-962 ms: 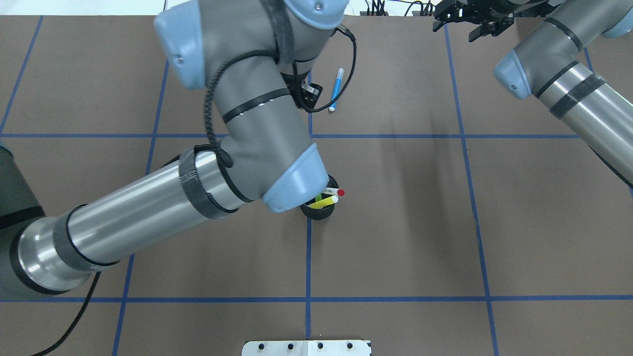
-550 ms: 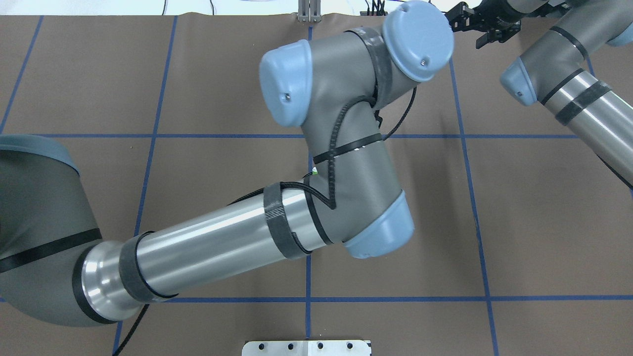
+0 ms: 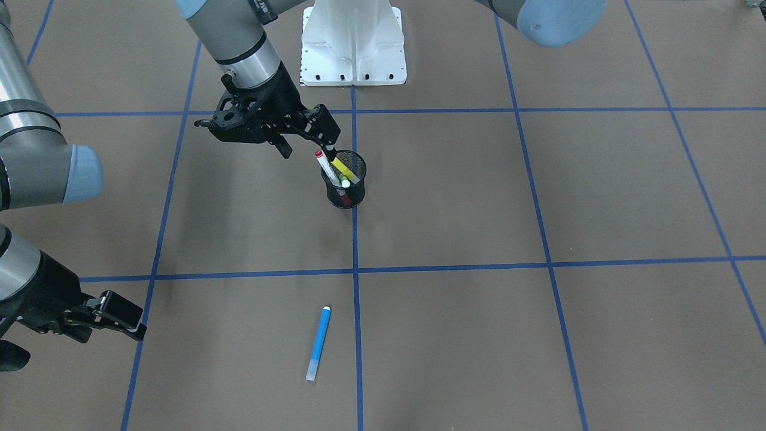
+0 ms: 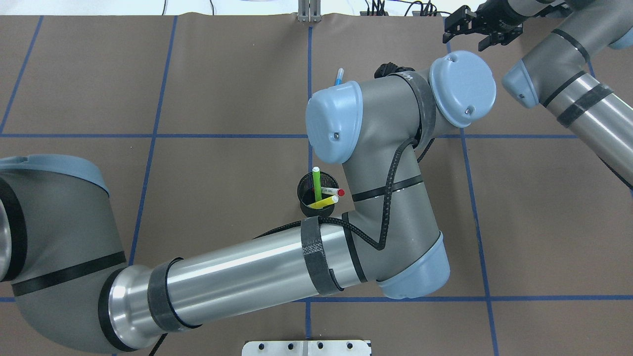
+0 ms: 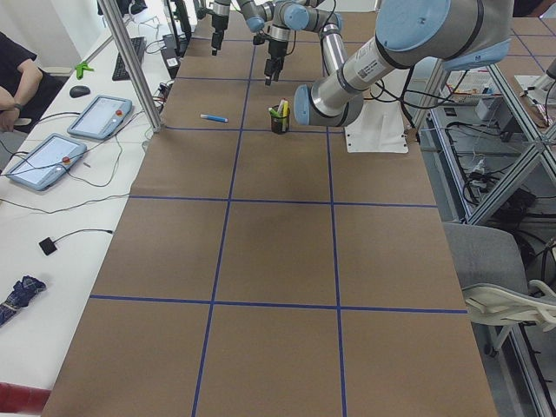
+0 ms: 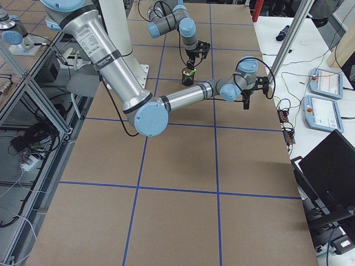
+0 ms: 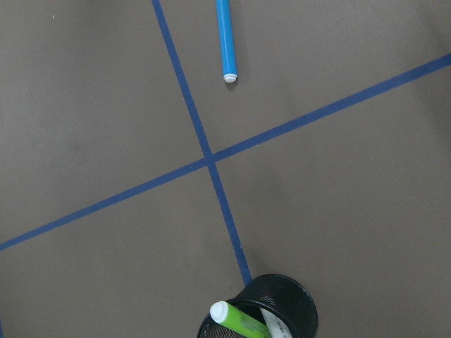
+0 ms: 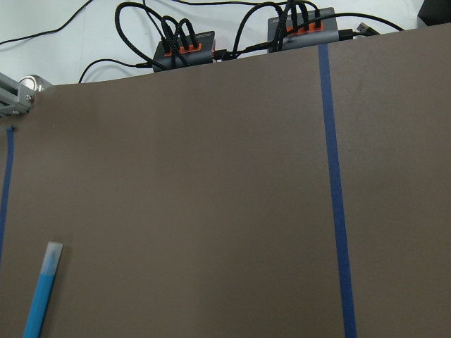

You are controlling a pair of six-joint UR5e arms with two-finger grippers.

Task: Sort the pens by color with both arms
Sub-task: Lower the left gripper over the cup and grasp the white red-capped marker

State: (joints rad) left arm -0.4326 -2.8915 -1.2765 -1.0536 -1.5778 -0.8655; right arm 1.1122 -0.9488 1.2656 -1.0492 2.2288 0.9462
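Just beside left jaws, pens [image 3: 344, 168] in cup [image 3: 349, 197]

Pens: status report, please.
Left gripper open beside cup; right gripper open, well away. Blue pen lying out on table; green pen, yellow pen, red-ended pen in cup. Nothing blocking the cup.

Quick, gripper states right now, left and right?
Left gripper: open, holding nothing.
Right gripper: open, holding nothing.
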